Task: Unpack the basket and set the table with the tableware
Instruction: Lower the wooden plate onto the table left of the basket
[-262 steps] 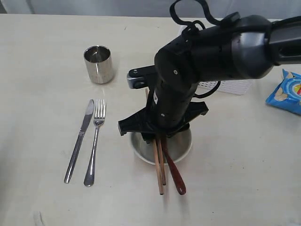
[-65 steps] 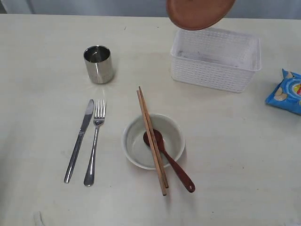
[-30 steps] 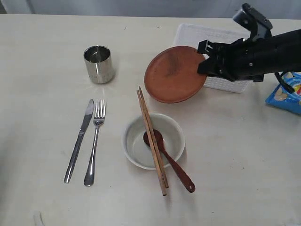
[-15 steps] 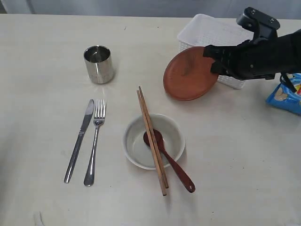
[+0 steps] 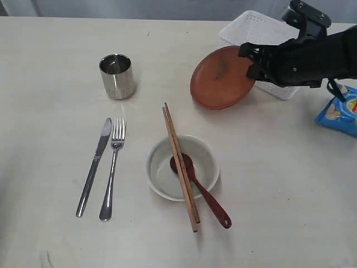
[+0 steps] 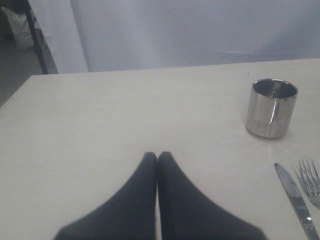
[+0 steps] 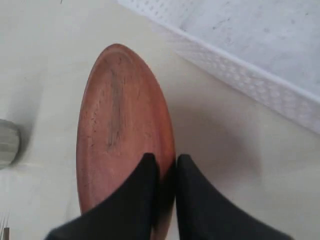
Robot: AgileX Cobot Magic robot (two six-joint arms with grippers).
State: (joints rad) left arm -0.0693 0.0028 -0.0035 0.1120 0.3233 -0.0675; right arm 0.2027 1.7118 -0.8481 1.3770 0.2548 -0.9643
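Left gripper (image 6: pixel 158 158): I see its fingers pressed together on nothing, well above the bare table (image 6: pixel 100 115); I cannot place it against the bowl.
Knife (image 5: pixel 95 167): flat on the table, well left of the bowl.
Fork (image 5: pixel 113 167): flat as well, left of the bowl and nearer to it than the knife.
Cup (image 5: pixel 117 76): upright, beyond the bowl and off to its left, well apart.
Bowl (image 5: pixel 159 178): my landmark, upright on the table.
Chopsticks (image 5: pixel 179 164): the pair lies across the bowl, both ends reaching past its rim.
Spoon (image 5: pixel 203 192): head inside the bowl, handle out over the rim on the near right.
Plate (image 5: pixel 220 78): beyond the bowl, slightly right, tilted up on edge; I cannot tell whether its lower edge touches the table.
Right gripper (image 7: pixel 166 160): I see it pinching the plate's rim, one finger on each face.
Basket (image 5: pixel 256 28): beyond the bowl to the right, behind the plate, partly hidden by my right arm.
Chip bag (image 5: pixel 340 111): far right of the bowl, at the view's edge.
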